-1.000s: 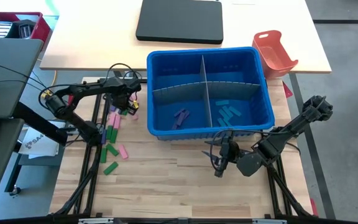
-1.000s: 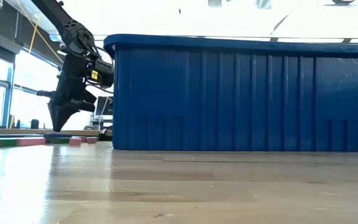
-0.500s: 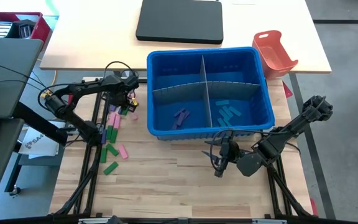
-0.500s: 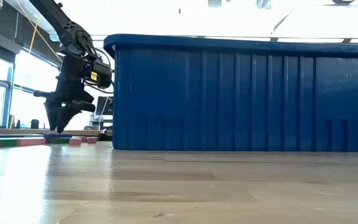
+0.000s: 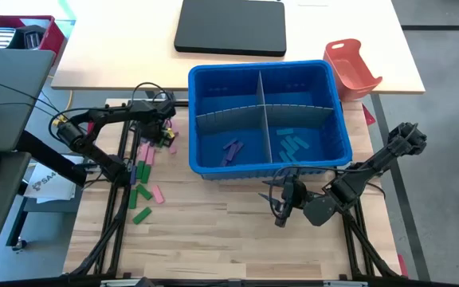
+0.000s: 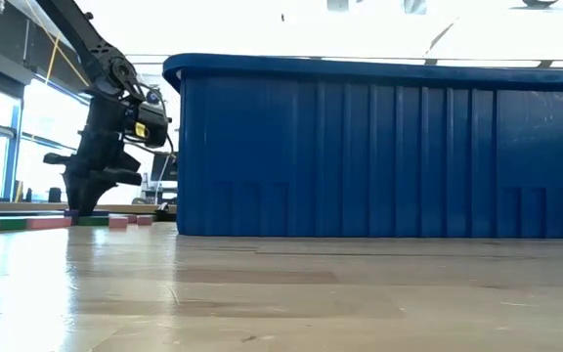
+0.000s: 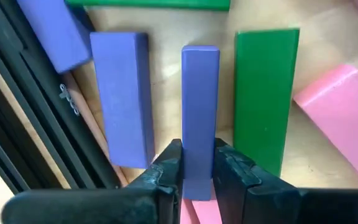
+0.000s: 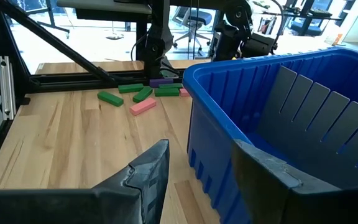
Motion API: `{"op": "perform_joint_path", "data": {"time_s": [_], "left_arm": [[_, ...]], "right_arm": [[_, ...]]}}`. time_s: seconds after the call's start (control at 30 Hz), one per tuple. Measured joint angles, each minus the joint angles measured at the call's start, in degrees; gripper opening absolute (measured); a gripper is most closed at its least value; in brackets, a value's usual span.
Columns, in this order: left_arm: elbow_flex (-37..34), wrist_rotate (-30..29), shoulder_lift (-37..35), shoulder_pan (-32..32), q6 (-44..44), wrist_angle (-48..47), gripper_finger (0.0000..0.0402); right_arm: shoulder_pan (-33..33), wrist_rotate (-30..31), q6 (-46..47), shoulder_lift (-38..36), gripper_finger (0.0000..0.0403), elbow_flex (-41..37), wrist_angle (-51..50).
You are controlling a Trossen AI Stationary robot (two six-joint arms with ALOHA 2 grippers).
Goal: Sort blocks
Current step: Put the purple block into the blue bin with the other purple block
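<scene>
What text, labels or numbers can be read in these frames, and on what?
"SA…": start of dark print on the white sheet lying at the table's left edge, high view; the rest is cut off and too small to read.
Yellow label on the left arm's wrist, low view: too small to read.
Blue bin, blocks, black pad: no text visible.

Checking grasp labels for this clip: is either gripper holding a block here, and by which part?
The left gripper is closed on a purple block standing on edge, pinched at its near end across the broad faces. The right gripper is open, holding nothing.
</scene>
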Motion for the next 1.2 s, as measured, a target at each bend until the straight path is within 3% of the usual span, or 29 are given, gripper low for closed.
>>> {"op": "perform_joint_path", "data": {"time_s": [0.23, 0.43, 0.67, 0.8, 0.93, 1.2], "left_arm": [[5.5, -2.9, -6.2, -1.3, 0.5, -4.0, 0.005], [15.9, -0.2, -17.2, -4.5, -1.5, -9.4, 0.005], [33.0, 2.3, -20.9, -17.8, -7.3, -12.3, 0.005], [42.1, -0.2, -16.2, -27.5, -8.4, -10.5, 0.005], [50.4, 0.5, -6.7, -34.0, -5.9, -8.9, 0.005], [65.8, 6.2, 17.4, -36.7, -2.9, -10.4, 0.005]], "right_arm": [[0.0, 0.2, 0.0, 0.0, 0.0169, 0.0, 0.0], [-0.1, 1.3, 0.0, 0.0, 0.0169, 0.0, 0.0], [-0.1, 1.6, -0.2, 0.0, 0.0169, 0.0, 0.0], [-0.5, 2.3, -0.2, 0.0, 0.0169, 0.0, 0.0], [-1.2, 2.2, -0.1, 0.0, 0.0169, 0.0, 0.0], [-1.5, 1.2, 0.0, 0.0, 0.0169, 0.0, 0.0]]}}
